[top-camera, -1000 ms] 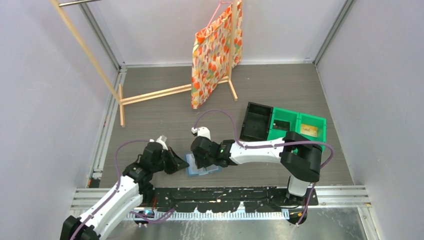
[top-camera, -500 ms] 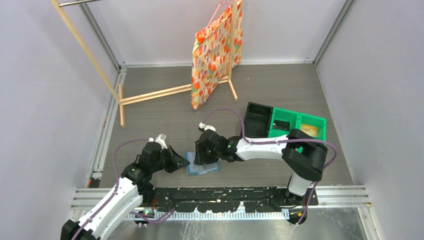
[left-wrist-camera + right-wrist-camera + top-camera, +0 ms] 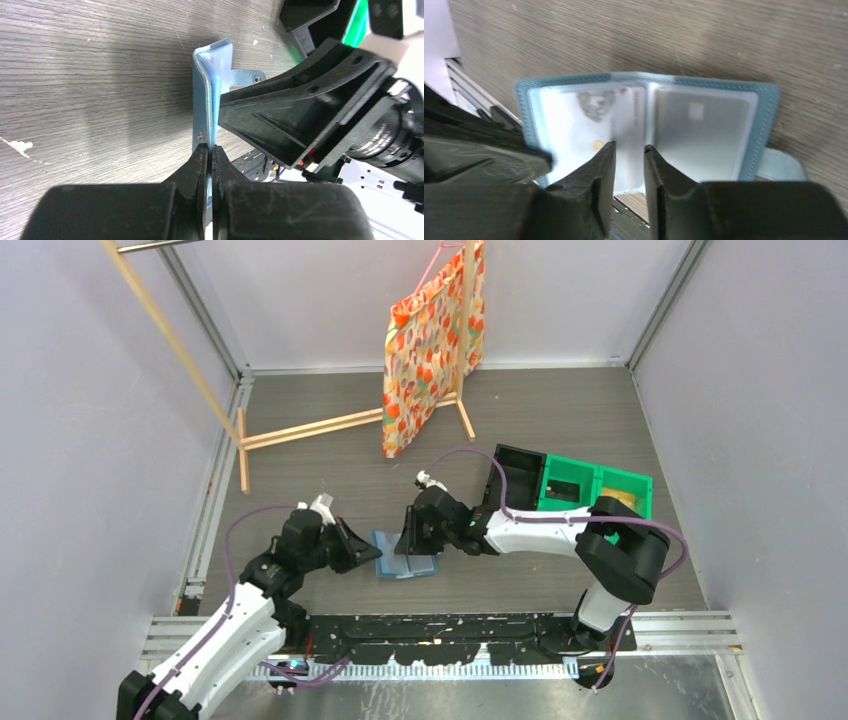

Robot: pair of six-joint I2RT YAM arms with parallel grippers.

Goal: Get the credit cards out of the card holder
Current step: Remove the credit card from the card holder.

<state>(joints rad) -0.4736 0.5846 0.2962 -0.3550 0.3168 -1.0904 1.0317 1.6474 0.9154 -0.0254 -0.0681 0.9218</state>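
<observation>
Left wrist view: my left gripper (image 3: 210, 149) is clenched on the edge of the card holder (image 3: 206, 95). Its two fingertips are pressed together on the teal cover, which rises straight ahead of the jaws off the table (image 3: 90, 75). Just to the right of that pinched cover, the black body of the right gripper (image 3: 628, 150) fills the view.

On the right wrist camera the card holder lies spread open just beyond the jaws, with one leaf to each side of them. The credit cards (image 3: 704, 127) sit in the translucent sleeves: a grey one ahead and to the right of the fingers, and a whitish one with a gold chip ahead and to the left. The right fingers stand a narrow gap apart over the middle leaves. They are not yet gripping a leaf or a card, only hovering.

From the top camera, both grippers meet at the holder, the left jaws on its left edge. The green and black bins (image 3: 570, 490) are well behind the right jaws.
</observation>
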